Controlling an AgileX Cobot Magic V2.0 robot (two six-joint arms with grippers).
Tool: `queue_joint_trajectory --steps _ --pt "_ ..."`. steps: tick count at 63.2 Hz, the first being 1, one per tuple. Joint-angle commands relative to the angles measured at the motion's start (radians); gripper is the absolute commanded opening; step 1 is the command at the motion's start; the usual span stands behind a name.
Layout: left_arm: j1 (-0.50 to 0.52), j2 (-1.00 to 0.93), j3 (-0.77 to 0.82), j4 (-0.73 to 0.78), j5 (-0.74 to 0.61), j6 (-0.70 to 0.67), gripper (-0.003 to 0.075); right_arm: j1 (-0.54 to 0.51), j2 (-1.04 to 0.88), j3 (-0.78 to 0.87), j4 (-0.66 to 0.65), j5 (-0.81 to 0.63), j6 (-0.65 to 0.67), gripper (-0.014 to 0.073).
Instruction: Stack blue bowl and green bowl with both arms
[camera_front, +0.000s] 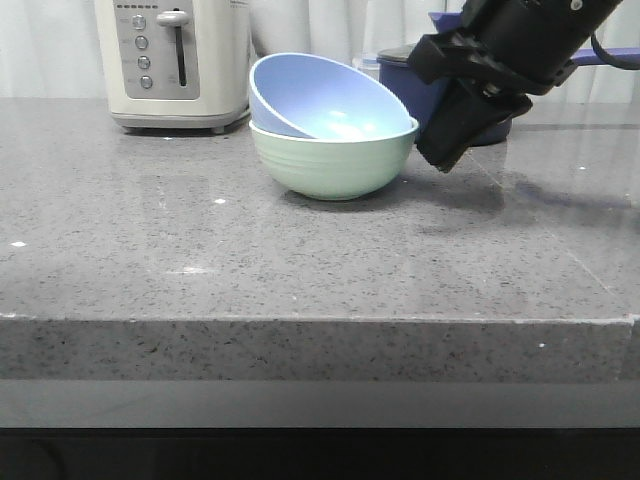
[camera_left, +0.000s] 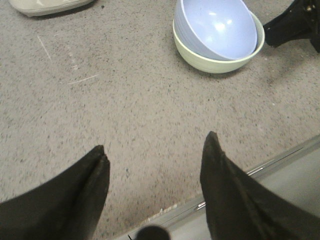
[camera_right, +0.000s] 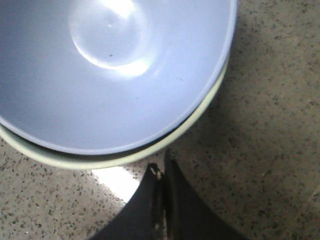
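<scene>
Crowding stacked bowls (camera_front: 335, 150): toaster (camera_front: 175, 60), navy pot (camera_front: 425, 90), right claw (camera_front: 440, 155)

Kitchen: stone counter (camera_front: 300, 280), toaster (camera_front: 175, 60)

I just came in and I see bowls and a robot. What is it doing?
The robot is stacking two bowls. The blue bowl already sits inside the green bowl, but tilted, not flat. The right gripper is shut and empty, right beside the bowls' rim. The left gripper is open and empty, over the counter near its front edge, away from the bowls. A toaster stands behind.
</scene>
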Motion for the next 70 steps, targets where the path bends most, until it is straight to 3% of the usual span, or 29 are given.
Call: queue_joint_trajectory --steps 1,14,29,35,70 --pt "-0.007 -0.079 0.022 -0.005 -0.070 -0.014 0.0407 -0.002 -0.044 -0.026 0.018 -0.027 -0.013 -0.0063" --pt "-0.007 -0.165 0.058 -0.005 -0.066 -0.014 0.0407 -0.002 -0.096 -0.042 -0.027 0.095 0.041 -0.0063" --pt "-0.007 -0.168 0.058 -0.003 -0.066 -0.014 0.0407 -0.002 -0.278 -0.037 -0.298 0.190 0.343 -0.0062" --pt "-0.007 -0.168 0.058 0.003 -0.066 -0.014 0.0407 -0.002 -0.385 0.010 -0.342 0.177 0.449 -0.0062" --pt "-0.007 -0.168 0.058 0.032 -0.094 -0.014 0.0407 -0.002 -0.972 0.415 -0.329 0.048 0.450 -0.0063"
